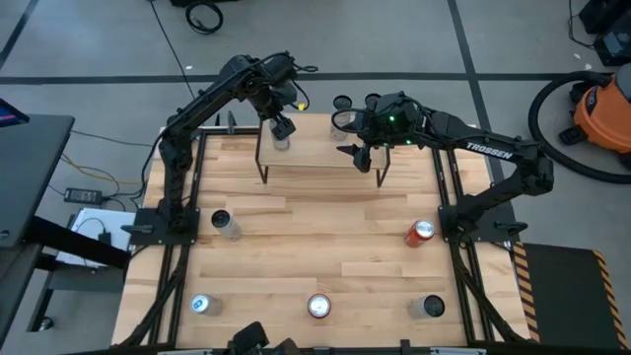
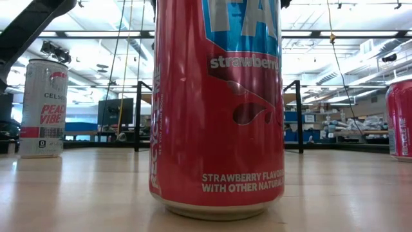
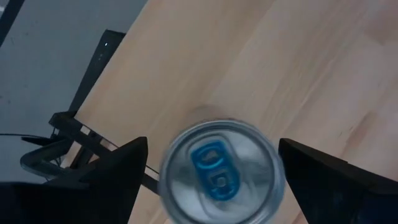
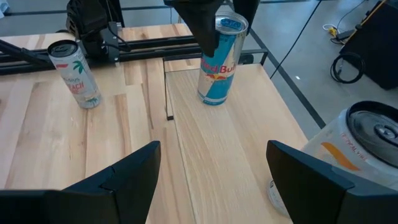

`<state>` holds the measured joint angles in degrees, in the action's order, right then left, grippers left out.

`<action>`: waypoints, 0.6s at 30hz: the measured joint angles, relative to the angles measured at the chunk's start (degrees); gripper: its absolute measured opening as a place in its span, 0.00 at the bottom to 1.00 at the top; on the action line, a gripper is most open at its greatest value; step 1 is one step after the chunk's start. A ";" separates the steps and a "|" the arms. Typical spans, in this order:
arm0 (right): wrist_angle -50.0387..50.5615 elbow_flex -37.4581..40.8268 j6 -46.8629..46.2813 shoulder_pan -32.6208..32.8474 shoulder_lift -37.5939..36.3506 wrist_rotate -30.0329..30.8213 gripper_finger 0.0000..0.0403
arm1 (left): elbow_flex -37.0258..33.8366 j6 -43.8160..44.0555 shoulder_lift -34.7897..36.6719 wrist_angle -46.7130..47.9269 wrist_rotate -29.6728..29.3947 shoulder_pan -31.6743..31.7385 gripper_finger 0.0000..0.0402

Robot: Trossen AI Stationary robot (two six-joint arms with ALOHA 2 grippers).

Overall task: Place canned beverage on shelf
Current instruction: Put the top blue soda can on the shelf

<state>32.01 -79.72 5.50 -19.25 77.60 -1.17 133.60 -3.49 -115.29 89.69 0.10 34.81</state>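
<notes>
Bright, even overhead light; ceiling strips (image 2: 347, 32) glare in the low view. The near red can (image 2: 217, 106) fills that frame, slightly soft. In the left wrist view, the can top (image 3: 221, 174) blurs. Shadows stay faint.

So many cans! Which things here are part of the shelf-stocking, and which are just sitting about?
In use:
low light-wood shelf on black legs
blue-and-silver can standing on it
open left gripper over that can
open right gripper

Just about:
orange vacuum cleaner on the floor

place: lab/workshop | cues: orange shop vacuum (image 1: 603, 104), floor cables (image 1: 205, 15), exposed ceiling lights (image 2: 360, 32)
</notes>
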 joint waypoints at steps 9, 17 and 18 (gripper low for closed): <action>-0.13 0.00 0.00 0.00 0.00 0.00 0.75 | 0.00 0.92 -0.04 -0.21 0.04 0.00 0.91; -0.13 0.00 0.00 0.00 0.00 0.00 0.75 | 0.00 1.38 -0.04 0.20 -0.66 0.00 0.87; -0.13 0.00 0.00 0.00 0.00 0.00 0.75 | 0.00 1.38 -0.04 0.20 -0.68 0.00 0.86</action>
<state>31.88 -79.72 5.50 -19.25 77.60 -1.17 133.60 -2.11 -115.33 89.89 -0.58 34.81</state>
